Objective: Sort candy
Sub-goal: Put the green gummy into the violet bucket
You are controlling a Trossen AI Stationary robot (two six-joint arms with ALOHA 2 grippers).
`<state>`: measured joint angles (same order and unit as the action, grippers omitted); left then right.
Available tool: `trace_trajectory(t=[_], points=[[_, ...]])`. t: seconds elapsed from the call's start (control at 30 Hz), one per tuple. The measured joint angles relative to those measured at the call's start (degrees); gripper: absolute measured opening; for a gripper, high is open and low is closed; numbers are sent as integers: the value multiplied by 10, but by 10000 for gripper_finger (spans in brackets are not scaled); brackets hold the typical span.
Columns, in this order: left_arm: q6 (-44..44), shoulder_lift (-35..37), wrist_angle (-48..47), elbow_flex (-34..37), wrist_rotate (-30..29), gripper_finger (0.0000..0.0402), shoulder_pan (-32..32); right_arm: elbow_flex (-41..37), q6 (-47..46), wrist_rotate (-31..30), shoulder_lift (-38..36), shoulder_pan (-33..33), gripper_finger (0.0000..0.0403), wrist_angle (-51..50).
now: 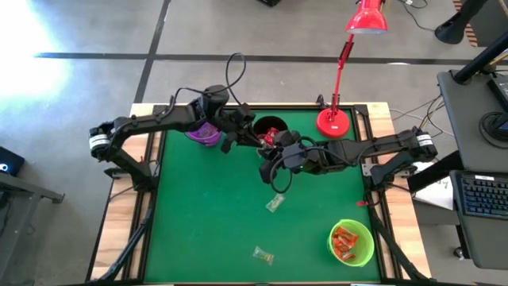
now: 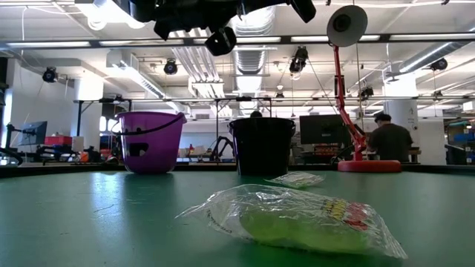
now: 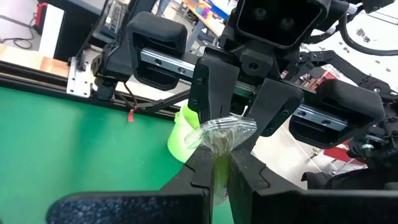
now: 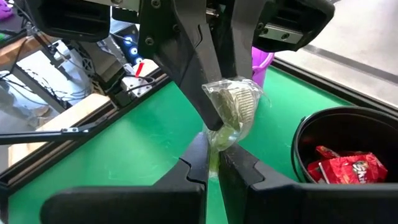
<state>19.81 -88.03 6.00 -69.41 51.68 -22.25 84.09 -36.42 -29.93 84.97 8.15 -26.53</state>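
Right up against the low lens lay a clear-wrapped pale green candy (image 2: 293, 221) on the green felt table (image 1: 206, 214), a second clear one (image 2: 297, 179) resting farther back before the black plastic cup (image 2: 261, 146) and the purple plastic bucket (image 2: 151, 141).

Above the table, both arms met near the black cup! The left gripper (image 3: 219, 163) had its fingers pressed onto 1 crinkly clear-wrapped sweet (image 3: 219, 132), and the right gripper (image 4: 213, 154) pinched that same wrapper from the opposite side. 2 grips, 1 candy, held in the air.

The risk, I'd say: pull apart with both clamped and the wrapper could tear; release both together and it would drop to the felt.

Red-wrapped candies (image 4: 339, 167) sat inside the black cup, orange-red ones (image 1: 344, 238) in the lime green cup (image 1: 362, 253), and 2 more loose sweets (image 1: 263, 254) waited on the felt.
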Motion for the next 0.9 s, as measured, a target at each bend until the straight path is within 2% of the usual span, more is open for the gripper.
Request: trace_trajectory(t=[0.37, 0.47, 0.67, 0.77, 0.9], points=[[0, 0, 0, 0, -3, 2, -13, 0, 3, -1, 0, -21, 13, 5], [0, 0, 1, 0, -1, 2, -13, 0, 33, -4, 3, -22, 13, 14], [-4, 0, 0, -1, 0, 2, -13, 0, 40, -29, 10, -22, 15, 28], [-2, 0, -1, -1, -1, 2, -13, 0, 35, -22, 13, -26, 32, 28], [2, 0, -5, -1, -1, 2, -13, 0, 35, -1, 18, -30, 75, 30]])
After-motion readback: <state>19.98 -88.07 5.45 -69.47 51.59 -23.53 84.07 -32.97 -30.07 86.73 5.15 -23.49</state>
